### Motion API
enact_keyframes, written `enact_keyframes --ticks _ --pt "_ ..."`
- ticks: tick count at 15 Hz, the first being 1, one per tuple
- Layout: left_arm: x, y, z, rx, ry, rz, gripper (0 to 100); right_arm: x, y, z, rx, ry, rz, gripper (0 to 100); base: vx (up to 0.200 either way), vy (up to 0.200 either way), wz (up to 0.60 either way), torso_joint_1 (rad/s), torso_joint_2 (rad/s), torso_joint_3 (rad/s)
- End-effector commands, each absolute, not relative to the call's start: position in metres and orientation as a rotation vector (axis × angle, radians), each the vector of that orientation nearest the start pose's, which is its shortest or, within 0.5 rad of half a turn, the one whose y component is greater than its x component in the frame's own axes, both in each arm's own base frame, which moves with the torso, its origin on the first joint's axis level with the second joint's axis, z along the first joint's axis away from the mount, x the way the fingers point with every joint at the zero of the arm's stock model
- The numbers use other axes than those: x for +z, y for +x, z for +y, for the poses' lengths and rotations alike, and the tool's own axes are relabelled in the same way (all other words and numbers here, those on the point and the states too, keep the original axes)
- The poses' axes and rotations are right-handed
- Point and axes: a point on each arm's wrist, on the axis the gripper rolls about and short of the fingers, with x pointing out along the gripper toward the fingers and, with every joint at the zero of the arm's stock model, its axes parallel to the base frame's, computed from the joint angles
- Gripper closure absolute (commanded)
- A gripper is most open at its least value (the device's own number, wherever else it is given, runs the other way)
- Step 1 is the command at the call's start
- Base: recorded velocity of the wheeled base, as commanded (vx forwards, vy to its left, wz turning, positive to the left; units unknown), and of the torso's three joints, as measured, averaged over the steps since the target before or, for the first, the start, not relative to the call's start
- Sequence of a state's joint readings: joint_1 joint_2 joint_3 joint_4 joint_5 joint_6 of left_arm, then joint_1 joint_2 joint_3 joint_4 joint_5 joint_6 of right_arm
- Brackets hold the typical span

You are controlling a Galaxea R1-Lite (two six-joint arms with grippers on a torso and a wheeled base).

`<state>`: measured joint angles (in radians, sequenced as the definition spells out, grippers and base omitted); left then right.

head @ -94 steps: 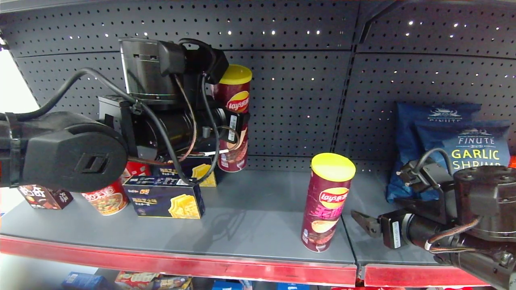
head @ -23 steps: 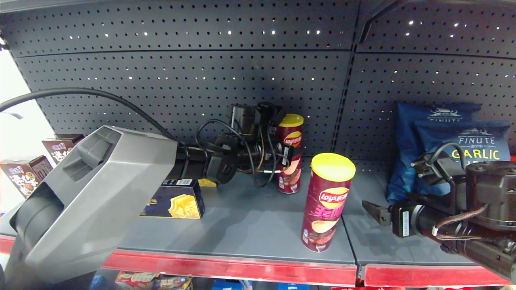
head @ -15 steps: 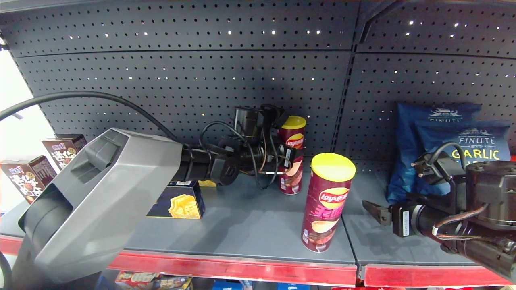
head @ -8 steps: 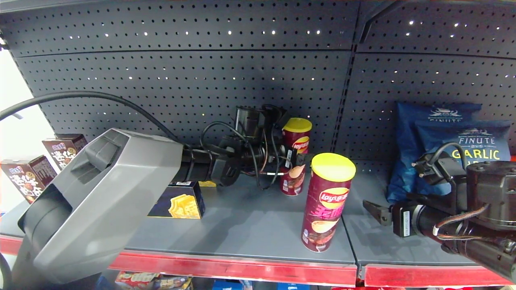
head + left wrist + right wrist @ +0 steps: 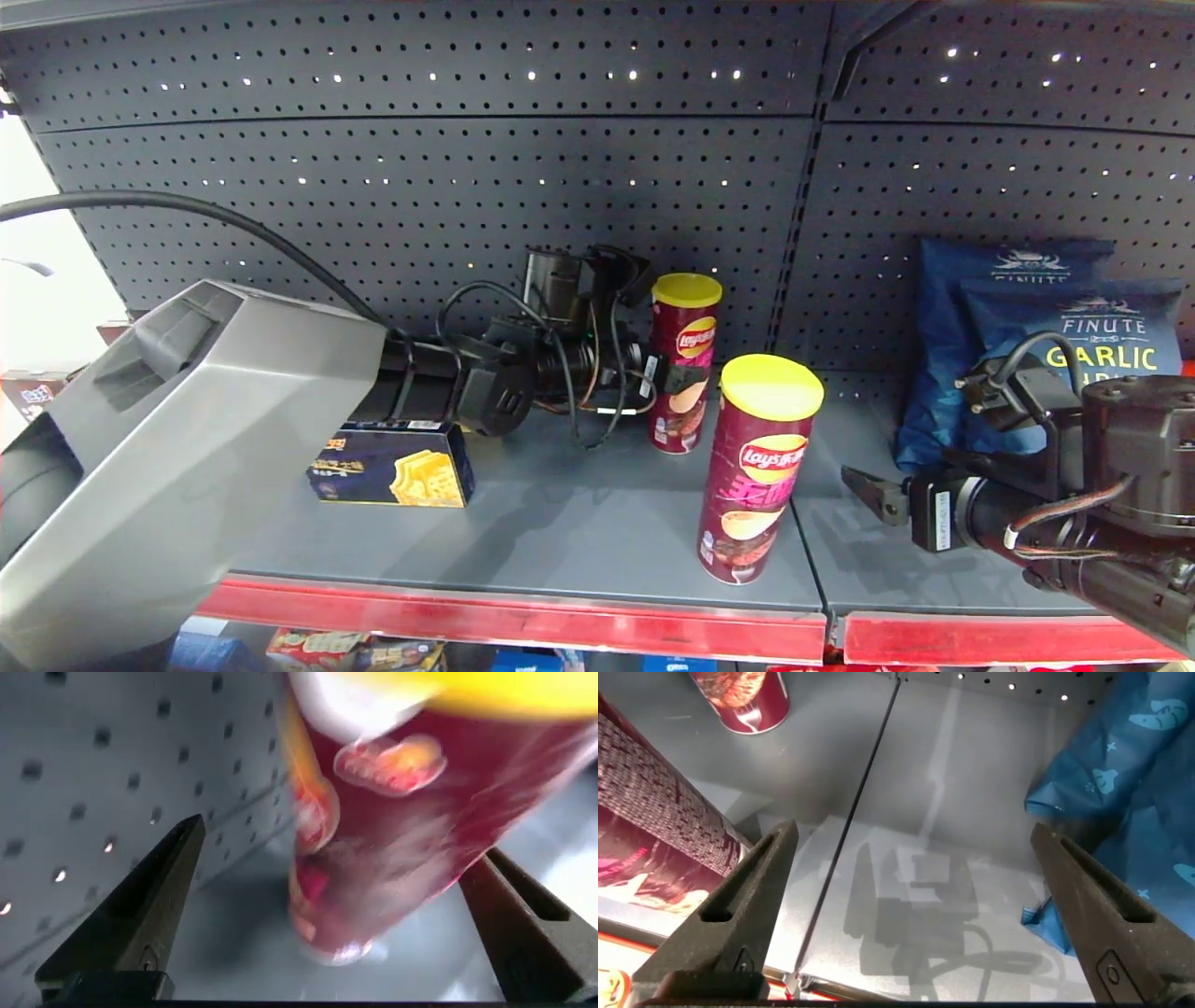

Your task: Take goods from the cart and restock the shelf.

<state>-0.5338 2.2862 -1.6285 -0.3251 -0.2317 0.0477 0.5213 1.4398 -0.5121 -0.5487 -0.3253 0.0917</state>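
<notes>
My left tool (image 5: 341,845) sits spread wide around the rear chips can (image 5: 688,322), upright on the shelf (image 5: 579,504) behind the front chips can (image 5: 758,467). My right tool (image 5: 913,833), right of it, gapes empty.

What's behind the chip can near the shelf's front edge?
A second chip can, upright near the pegboard, between the open fingers of the left gripper. The front can hides the shelf directly behind it.

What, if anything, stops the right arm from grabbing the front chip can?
Probably nothing. The right gripper is open beside the front chip can, with only bare shelf between them, though it would need to shift sideways to straddle the can.
</notes>
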Motion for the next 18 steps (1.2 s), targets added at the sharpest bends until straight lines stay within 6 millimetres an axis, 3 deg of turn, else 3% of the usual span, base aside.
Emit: enact_keyframes --ticks 1,10,15,18 --pt "0.156 0.397 -0.238 -0.753 0.107 0.317 0 0.165 0.194 0.103 0.178 -0.066 0.356 0 0.000 0.000 0.00 0.000 0.00 0.000" --pt "0.153 0.392 -0.224 -0.640 0.121 0.348 0 0.165 0.193 0.103 0.178 -0.066 0.356 0 0.000 0.000 0.00 0.000 0.00 0.000" --pt "0.161 0.363 -0.218 -0.660 0.122 0.330 0 0.165 0.194 0.102 0.173 -0.064 0.354 0 0.000 0.000 0.00 0.000 0.00 0.000" --pt "0.178 0.346 -0.204 -0.621 0.116 0.297 0 0.165 0.195 0.103 0.173 -0.066 0.357 0 0.000 0.000 0.00 0.000 0.00 0.000"
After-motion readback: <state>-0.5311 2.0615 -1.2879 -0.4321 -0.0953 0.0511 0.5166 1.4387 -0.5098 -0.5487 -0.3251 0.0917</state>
